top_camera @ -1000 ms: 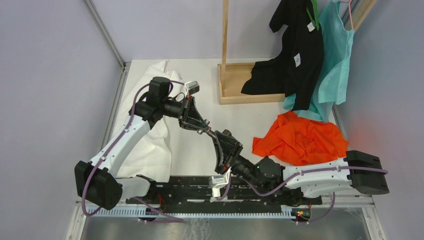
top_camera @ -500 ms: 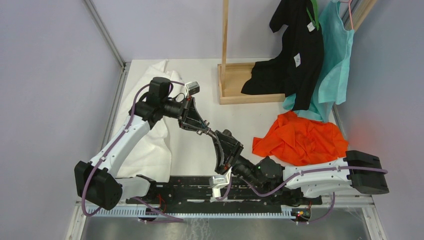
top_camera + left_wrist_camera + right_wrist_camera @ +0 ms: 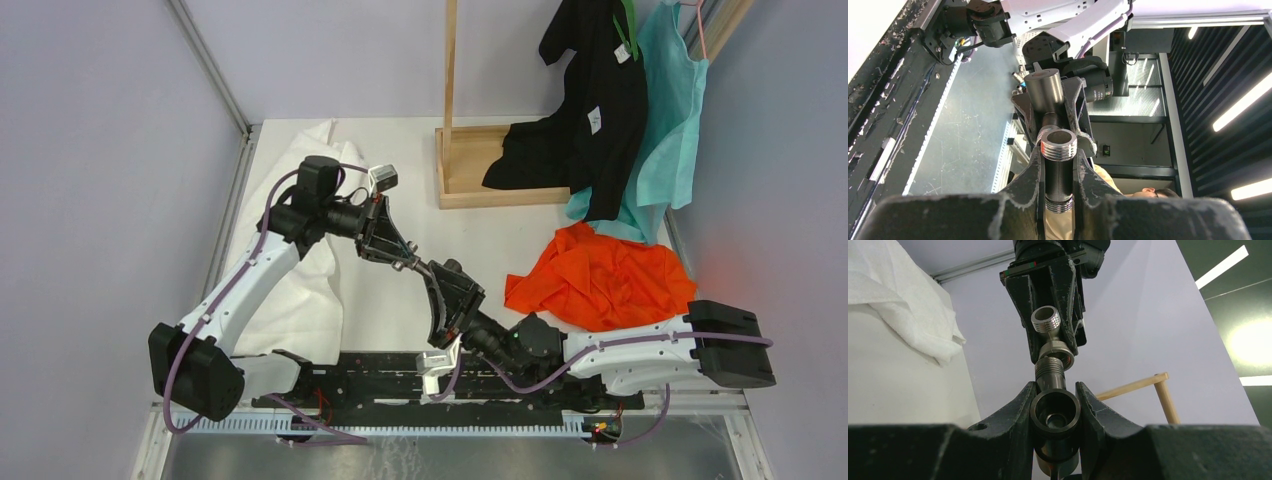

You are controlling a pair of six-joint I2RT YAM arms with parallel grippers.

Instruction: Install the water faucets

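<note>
Top: left fingers (image 3: 398, 248) & right fingers (image 3: 441, 292) meet tip-to-tip above mid surface (image 3: 390, 300), parts btwn them too small to read; left wrist: left fingers (image 3: 1028, 190) clamp shorter threaded fitting (image 3: 1059, 145), larger fitting (image 3: 1044, 90) just beyond; right wrist: right fingers (image 3: 1018, 415) grip larger fitting (image 3: 1054, 412), its threaded end touching shorter threaded fitting (image 3: 1046, 320).

Seen from above, soft even light falls on the table (image 3: 500, 230): everything is sharp, shadows are faint, and a reddish cast tints the wall (image 3: 730, 265) at right beside the orange cloth (image 3: 600, 280). The left wrist view has bright strip lights (image 3: 1243, 105) streaking its dark right side, a blown-out white upper left corner and a blurred bottom edge. The right wrist view shows a lamp (image 3: 1253, 342) glaring at far right and a dim, soft bottom edge.
</note>
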